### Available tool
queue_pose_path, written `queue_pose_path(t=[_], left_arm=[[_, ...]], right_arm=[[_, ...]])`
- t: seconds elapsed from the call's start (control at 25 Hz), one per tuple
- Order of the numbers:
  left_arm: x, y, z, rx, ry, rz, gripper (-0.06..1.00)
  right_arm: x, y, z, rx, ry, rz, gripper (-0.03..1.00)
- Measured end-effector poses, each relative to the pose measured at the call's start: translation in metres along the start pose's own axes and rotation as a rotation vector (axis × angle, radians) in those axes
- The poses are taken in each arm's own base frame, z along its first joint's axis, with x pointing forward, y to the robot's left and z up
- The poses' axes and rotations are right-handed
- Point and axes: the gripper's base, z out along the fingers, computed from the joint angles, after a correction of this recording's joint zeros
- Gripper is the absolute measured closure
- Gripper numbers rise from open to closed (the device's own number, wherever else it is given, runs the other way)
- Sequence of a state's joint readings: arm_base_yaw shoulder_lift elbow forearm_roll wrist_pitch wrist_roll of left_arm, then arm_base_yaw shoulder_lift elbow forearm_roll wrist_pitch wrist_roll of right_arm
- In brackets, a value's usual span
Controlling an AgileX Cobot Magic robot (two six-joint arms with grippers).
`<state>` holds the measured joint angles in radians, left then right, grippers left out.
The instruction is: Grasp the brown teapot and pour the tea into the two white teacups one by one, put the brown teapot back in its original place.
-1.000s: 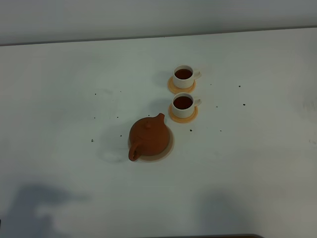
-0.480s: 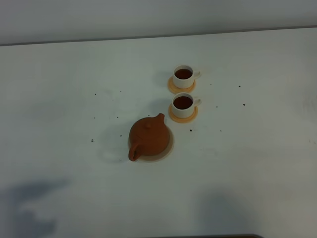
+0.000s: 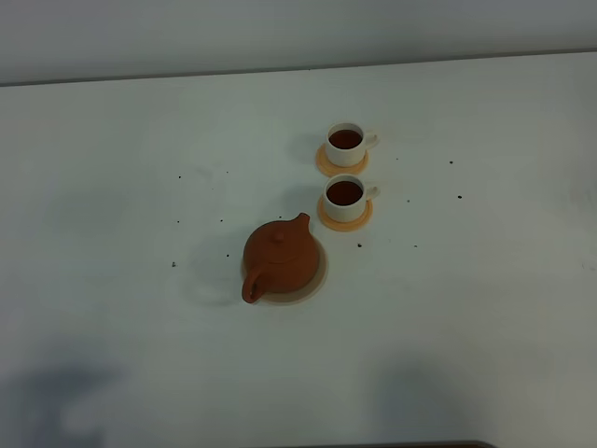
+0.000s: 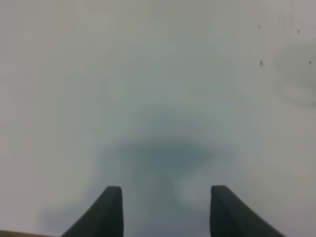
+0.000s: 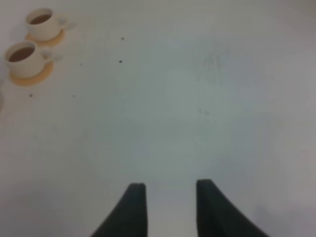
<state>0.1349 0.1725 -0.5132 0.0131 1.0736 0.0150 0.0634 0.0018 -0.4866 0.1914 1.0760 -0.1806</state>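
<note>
The brown teapot (image 3: 280, 259) sits upright on its pale tan saucer (image 3: 317, 280) near the table's middle, spout toward the cups. Two white teacups hold dark tea, each on a small orange coaster: the far cup (image 3: 346, 144) and the near cup (image 3: 345, 198). Both cups also show in the right wrist view (image 5: 42, 23) (image 5: 22, 58). Neither arm shows in the exterior high view. My left gripper (image 4: 165, 207) is open and empty over bare table. My right gripper (image 5: 170, 202) is open and empty, well away from the cups.
The white table (image 3: 485, 308) carries a few small dark specks (image 3: 458, 197) around the cups and teapot. A grey wall runs behind the table's far edge (image 3: 298, 67). Arm shadows lie near the front edge (image 3: 56, 401).
The left arm's shadow at the front left has shrunk and slid toward the front edge. The teapot and cups have not moved.
</note>
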Motion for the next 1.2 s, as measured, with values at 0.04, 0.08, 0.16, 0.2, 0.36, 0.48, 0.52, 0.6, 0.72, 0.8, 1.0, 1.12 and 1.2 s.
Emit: queue_pose_path(t=[0.04, 0.08, 0.16, 0.2, 0.36, 0.48, 0.52, 0.6, 0.72, 0.8, 1.0, 1.12, 1.2], left_arm=[[0.001, 0.000, -0.001, 0.000, -0.008, 0.000, 0.54], [0.002, 0.000, -0.002, 0.000, -0.016, 0.000, 0.54], [0.002, 0.000, -0.003, 0.000, -0.023, 0.000, 0.54], [0.002, 0.000, -0.003, 0.000, -0.024, 0.000, 0.54], [0.002, 0.000, -0.003, 0.000, -0.025, 0.000, 0.54], [0.002, 0.000, -0.003, 0.000, -0.025, 0.000, 0.54], [0.002, 0.000, -0.003, 0.000, -0.025, 0.000, 0.54], [0.003, 0.000, -0.003, -0.001, -0.026, 0.000, 0.54], [0.006, 0.000, -0.007, -0.001, -0.059, -0.001, 0.54], [0.011, 0.000, -0.012, -0.002, -0.109, -0.001, 0.54], [0.018, 0.000, -0.019, -0.004, -0.177, -0.002, 0.54], [0.018, 0.000, -0.019, -0.004, -0.177, -0.002, 0.54], [0.018, 0.000, -0.019, -0.004, -0.177, -0.002, 0.54]], right_arm=[[0.000, 0.000, 0.000, 0.000, 0.000, 0.000, 0.73], [0.000, 0.000, 0.000, 0.000, 0.000, 0.000, 0.73], [0.000, 0.000, 0.000, 0.000, 0.000, 0.000, 0.73], [0.000, 0.000, 0.000, 0.000, 0.000, 0.000, 0.73], [0.000, 0.000, 0.000, 0.000, 0.000, 0.000, 0.73], [0.000, 0.000, 0.000, 0.000, 0.000, 0.000, 0.73], [0.000, 0.000, 0.000, 0.000, 0.000, 0.000, 0.73], [0.000, 0.000, 0.000, 0.000, 0.000, 0.000, 0.73], [0.000, 0.000, 0.000, 0.000, 0.000, 0.000, 0.73], [0.000, 0.000, 0.000, 0.000, 0.000, 0.000, 0.73], [0.000, 0.000, 0.000, 0.000, 0.000, 0.000, 0.73], [0.000, 0.000, 0.000, 0.000, 0.000, 0.000, 0.73], [0.000, 0.000, 0.000, 0.000, 0.000, 0.000, 0.73]])
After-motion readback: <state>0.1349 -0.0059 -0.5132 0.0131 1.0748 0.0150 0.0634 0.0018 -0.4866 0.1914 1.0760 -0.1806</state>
